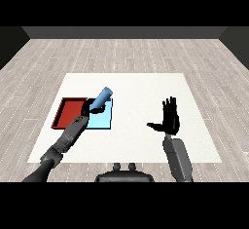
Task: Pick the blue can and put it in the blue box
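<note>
The blue can (103,97) is tilted, its top leaning up and to the right, over the light blue tray (102,121). My left hand (92,107) is curled round the can's lower end, above the tray's left part. The red tray (69,113) lies just left of the blue one. Over the table's right half my right hand (169,117) is raised with straight fingers and thumb spread to the left, holding nothing.
The white table (136,91) spreads under both trays, with a grey wood floor around it. My left forearm (68,138) crosses the table's front left edge toward the trays.
</note>
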Robot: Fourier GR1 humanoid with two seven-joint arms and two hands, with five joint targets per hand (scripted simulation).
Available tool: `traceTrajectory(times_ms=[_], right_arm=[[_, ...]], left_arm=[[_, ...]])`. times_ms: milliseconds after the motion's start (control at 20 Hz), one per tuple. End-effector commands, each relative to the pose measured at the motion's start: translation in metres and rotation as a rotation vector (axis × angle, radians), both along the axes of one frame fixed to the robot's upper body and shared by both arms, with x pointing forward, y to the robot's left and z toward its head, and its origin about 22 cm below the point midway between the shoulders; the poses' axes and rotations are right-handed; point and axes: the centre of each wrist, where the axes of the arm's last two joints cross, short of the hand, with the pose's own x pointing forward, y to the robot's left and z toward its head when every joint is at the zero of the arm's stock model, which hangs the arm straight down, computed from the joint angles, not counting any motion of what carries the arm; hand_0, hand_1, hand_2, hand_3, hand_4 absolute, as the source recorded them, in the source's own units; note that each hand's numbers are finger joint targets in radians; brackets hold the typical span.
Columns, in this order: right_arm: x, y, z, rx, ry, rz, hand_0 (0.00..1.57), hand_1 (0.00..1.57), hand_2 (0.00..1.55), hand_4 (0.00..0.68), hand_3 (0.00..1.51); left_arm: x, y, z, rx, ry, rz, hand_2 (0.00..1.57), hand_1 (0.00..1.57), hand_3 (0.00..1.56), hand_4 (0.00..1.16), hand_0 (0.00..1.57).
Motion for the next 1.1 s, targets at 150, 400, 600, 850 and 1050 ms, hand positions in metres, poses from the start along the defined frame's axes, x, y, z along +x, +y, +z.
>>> traceTrajectory(times_ms=[150, 400, 600, 850, 1050], right_arm=[[0.013, 0.005, -0.005, 0.026, 0.012, -0.017, 0.0, 0.0, 0.0, 0.0, 0.0], [0.015, -0.004, -0.022, 0.017, 0.046, -0.01, 0.0, 0.0, 0.0, 0.0, 0.0], [-0.006, -0.027, -0.019, -0.012, 0.034, -0.042, 0.0, 0.0, 0.0, 0.0, 0.0], [0.006, -0.02, -0.028, 0.009, 0.03, -0.05, 0.0, 0.0, 0.0, 0.0, 0.0], [0.003, -0.012, -0.018, 0.018, 0.012, -0.026, 0.0, 0.0, 0.0, 0.0, 0.0]], left_arm=[[-0.017, 0.012, -0.045, 0.131, 0.363, 0.122, 0.85, 0.95, 0.44, 0.88, 0.95], [-0.009, -0.021, -0.047, 0.082, 0.421, 0.2, 1.15, 1.32, 0.2, 0.75, 1.32], [-0.019, 0.001, -0.057, 0.023, 0.439, 0.274, 1.28, 1.45, 0.0, 0.61, 1.45], [-0.007, -0.001, -0.043, 0.054, 0.459, 0.21, 0.0, 0.0, 0.0, 0.0, 0.0], [-0.011, 0.008, -0.047, 0.069, 0.455, 0.211, 0.0, 0.0, 0.0, 0.0, 0.0]])
